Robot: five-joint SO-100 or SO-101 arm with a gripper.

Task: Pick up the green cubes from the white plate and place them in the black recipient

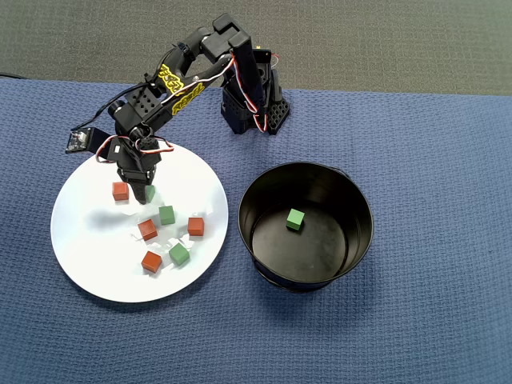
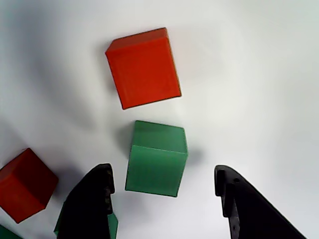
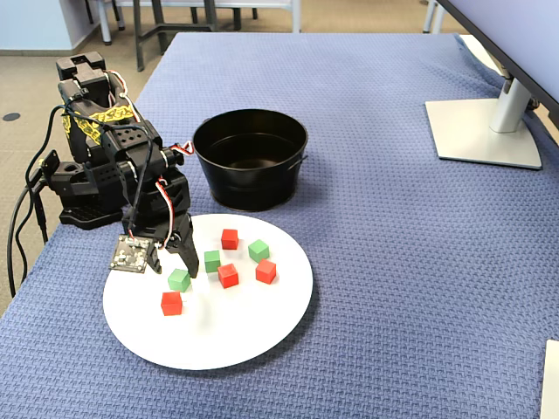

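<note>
The white plate [image 1: 92,256] holds three green cubes and several orange-red cubes. My gripper [image 1: 144,190] is low over the plate's upper left part, jaws open. In the wrist view a green cube [image 2: 157,159] lies on the plate [image 2: 259,74] between and just ahead of my open fingertips, not gripped; the gripper [image 2: 163,173] straddles it. A second green cube [image 2: 112,225] shows partly under the left finger [image 2: 89,204]. Other green cubes [image 1: 166,214] [image 1: 179,254] lie nearer the plate's middle. One green cube [image 1: 295,219] lies in the black recipient [image 1: 264,200].
Orange-red cubes [image 1: 120,190] [image 1: 147,230] [image 1: 196,226] lie among the green ones; one [image 2: 143,67] lies just beyond the cube between my jaws. The arm base [image 1: 252,104] stands behind the plate. In the fixed view a monitor foot [image 3: 489,131] stands far right.
</note>
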